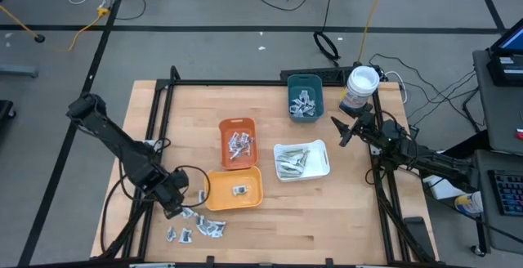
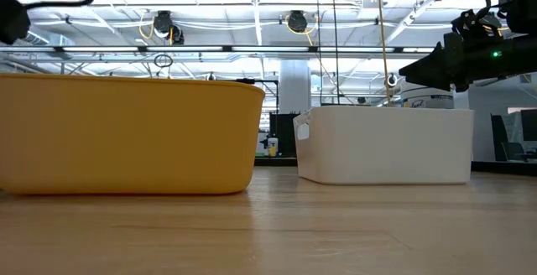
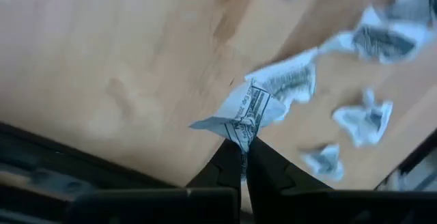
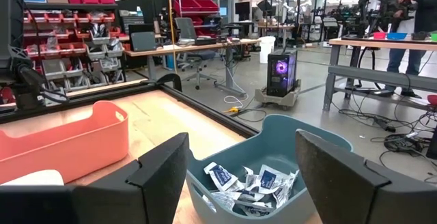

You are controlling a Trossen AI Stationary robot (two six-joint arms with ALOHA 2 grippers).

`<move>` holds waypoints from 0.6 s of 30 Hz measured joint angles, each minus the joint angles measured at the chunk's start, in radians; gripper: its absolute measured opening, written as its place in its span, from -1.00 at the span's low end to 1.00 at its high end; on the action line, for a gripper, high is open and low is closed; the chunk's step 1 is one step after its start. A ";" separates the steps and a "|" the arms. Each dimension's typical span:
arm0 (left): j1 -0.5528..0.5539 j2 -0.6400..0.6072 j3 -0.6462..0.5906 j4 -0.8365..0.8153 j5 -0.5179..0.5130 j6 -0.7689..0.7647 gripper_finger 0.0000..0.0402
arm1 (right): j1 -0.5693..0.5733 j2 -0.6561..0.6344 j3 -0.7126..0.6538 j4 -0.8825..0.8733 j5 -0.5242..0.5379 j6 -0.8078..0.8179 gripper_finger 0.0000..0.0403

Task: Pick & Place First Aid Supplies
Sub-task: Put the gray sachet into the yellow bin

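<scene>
Left gripper (image 1: 176,208) sits near the table's front left corner, beside the yellow tray (image 1: 234,188), its jaws pressed together on one silvery-white sachet (image 3: 244,110) held clear of the wooden table (image 1: 327,211). Loose sachets (image 1: 200,229) lie scattered just in front of it. Right gripper (image 1: 338,132) hangs near the teal tray (image 1: 305,95), jaws spread, nothing between them. Teal and orange trays (image 1: 238,144) hold more sachets; the white tray (image 1: 301,160) appears to hold pale strips.
</scene>
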 joint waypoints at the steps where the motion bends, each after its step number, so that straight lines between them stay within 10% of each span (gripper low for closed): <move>1: 0.000 0.000 0.017 -0.030 0.004 0.038 -0.98 | 0.000 0.000 0.000 0.000 0.000 0.000 0.31; 18: 0.239 0.355 0.448 -0.251 0.041 0.537 -0.98 | 0.000 0.000 0.000 0.000 0.000 0.000 0.31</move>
